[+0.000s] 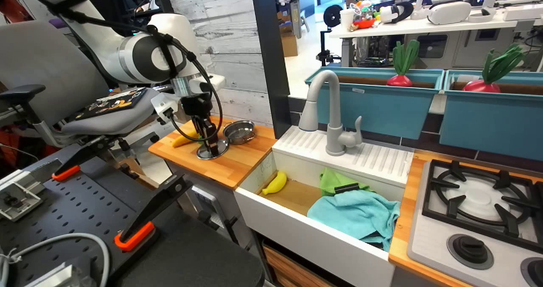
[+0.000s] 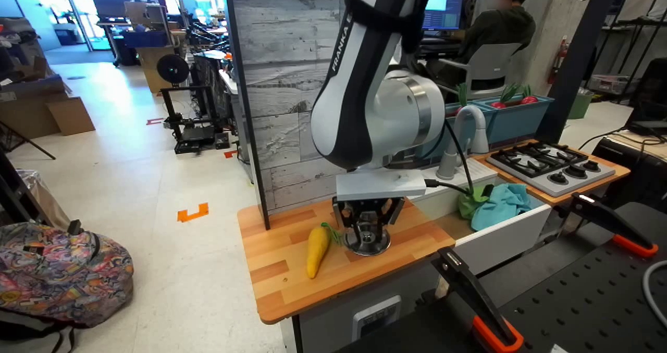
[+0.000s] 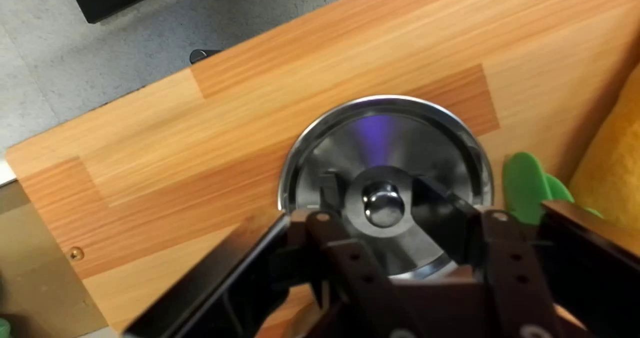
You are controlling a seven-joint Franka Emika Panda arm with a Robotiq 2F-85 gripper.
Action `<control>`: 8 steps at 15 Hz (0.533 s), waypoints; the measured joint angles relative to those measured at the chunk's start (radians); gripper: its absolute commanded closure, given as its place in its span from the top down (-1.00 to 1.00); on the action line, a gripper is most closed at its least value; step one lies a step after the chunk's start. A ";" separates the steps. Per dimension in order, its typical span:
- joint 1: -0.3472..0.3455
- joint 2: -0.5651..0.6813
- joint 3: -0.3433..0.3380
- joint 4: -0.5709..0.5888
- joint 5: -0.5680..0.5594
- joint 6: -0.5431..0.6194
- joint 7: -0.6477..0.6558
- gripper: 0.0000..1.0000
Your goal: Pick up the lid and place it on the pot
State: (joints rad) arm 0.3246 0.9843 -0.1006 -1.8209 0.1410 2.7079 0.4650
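Orange wooden bench (image 3: 195, 153) gives me room leftward, its edge slanting across my wrist view's upper left. Right of centre, the round silver-grey metal lid (image 3: 382, 174) lies under my black hand (image 3: 377, 192), fingers (image 3: 442, 215) apart astride its knob (image 3: 384, 210).

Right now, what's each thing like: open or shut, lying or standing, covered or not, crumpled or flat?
Lid: flat on the counter, knob up
Pot: uncovered, standing upright
Gripper: open, fingers on either side of the knob
Yellow vegetable: lying down
Banana: lying in the sink
Green cloth: bunched up
Blue cloth: crumpled
Tap: no water seen running
Stove: no flame seen
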 measured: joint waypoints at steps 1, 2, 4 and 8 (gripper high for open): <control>0.002 0.000 -0.003 0.005 -0.001 -0.005 0.000 -0.87; 0.004 0.000 -0.005 0.010 -0.003 -0.008 0.000 -0.91; 0.008 0.000 -0.007 0.016 -0.012 -0.009 0.002 -0.89; 0.029 0.000 -0.019 0.018 -0.048 -0.007 0.010 -0.89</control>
State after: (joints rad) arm 0.3539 0.9847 -0.1196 -1.8034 0.0931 2.7004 0.4753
